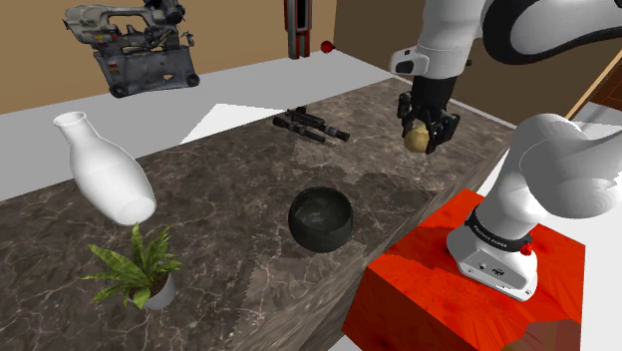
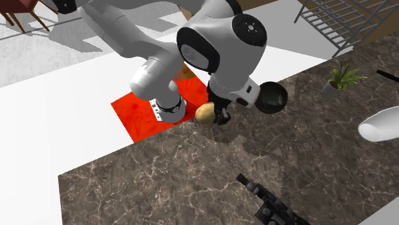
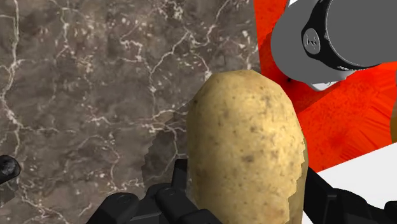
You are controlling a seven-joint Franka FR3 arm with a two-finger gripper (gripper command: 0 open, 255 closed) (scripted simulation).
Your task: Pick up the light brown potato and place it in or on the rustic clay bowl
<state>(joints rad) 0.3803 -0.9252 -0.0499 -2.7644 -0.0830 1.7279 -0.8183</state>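
Though aloft, potato (image 3: 247, 149) within end effector (image 1: 426, 132)

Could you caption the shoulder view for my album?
The gripper holds a light brown potato above the dark veined counter, apart from the dark bowl.

The white robot arm with dark joints (image 1: 546, 165) rises from its foot, folds over at the elbow and carries its white wrist (image 1: 439, 50) downward, so that the all-black two-finger gripper (image 1: 421, 140) hangs straight below the wrist and points down. Its two black fingers (image 3: 172, 200) are closed against either side of a light brown, speckled oval potato (image 3: 247, 146), clasping it between them. The potato's far end reaches out beyond the fingertips.
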